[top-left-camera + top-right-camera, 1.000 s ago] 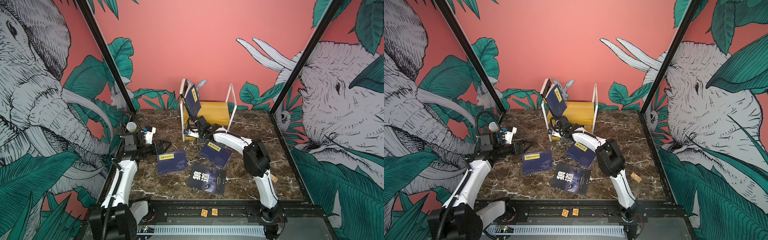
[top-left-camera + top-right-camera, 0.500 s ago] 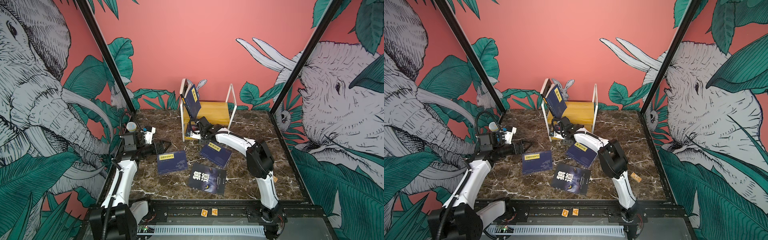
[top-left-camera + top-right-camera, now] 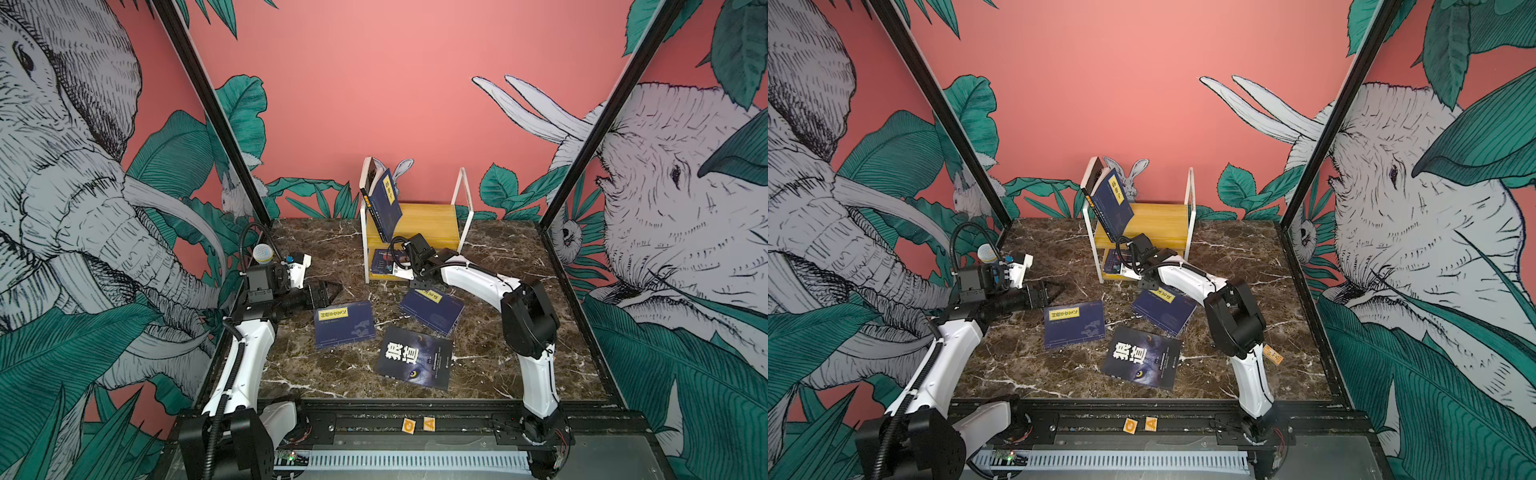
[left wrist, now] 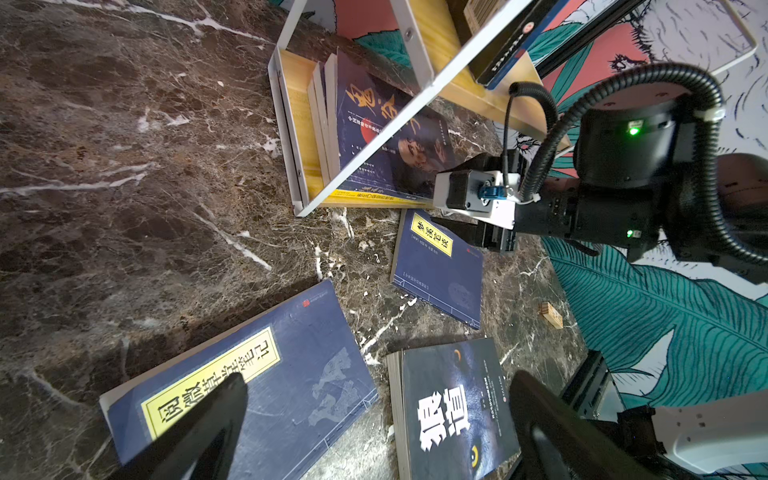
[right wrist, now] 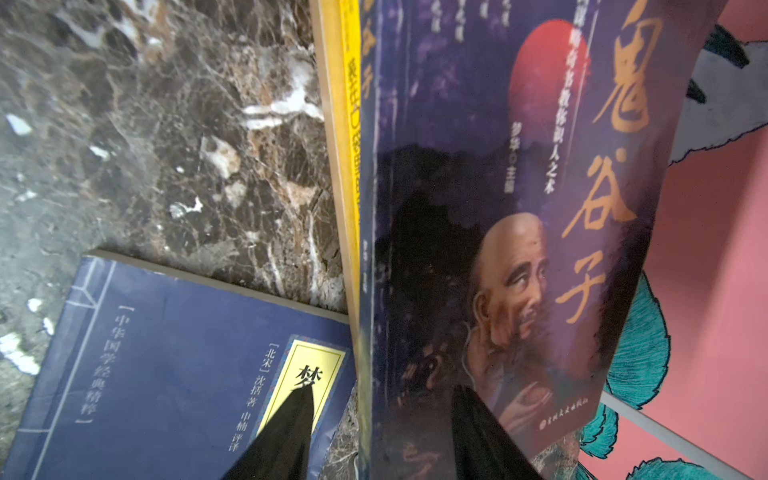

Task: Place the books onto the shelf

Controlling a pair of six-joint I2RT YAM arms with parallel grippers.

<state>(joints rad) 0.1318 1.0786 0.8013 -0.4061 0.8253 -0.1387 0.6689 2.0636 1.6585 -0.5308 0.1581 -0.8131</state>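
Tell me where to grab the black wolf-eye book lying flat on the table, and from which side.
Grip the black wolf-eye book by its right-hand edge, coming in low from the right in both top views. It lies flat, cover up, on the marble table, so probably only an edge pinch works; that edge faces bare marble, while navy books crowd its back corners.

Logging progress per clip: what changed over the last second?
The right tool, at the shelf's lower tier by the purple book, shifted slightly rightward in both top views. Unchanged: left tool open, two navy books and wolf-eye book flat on the table.
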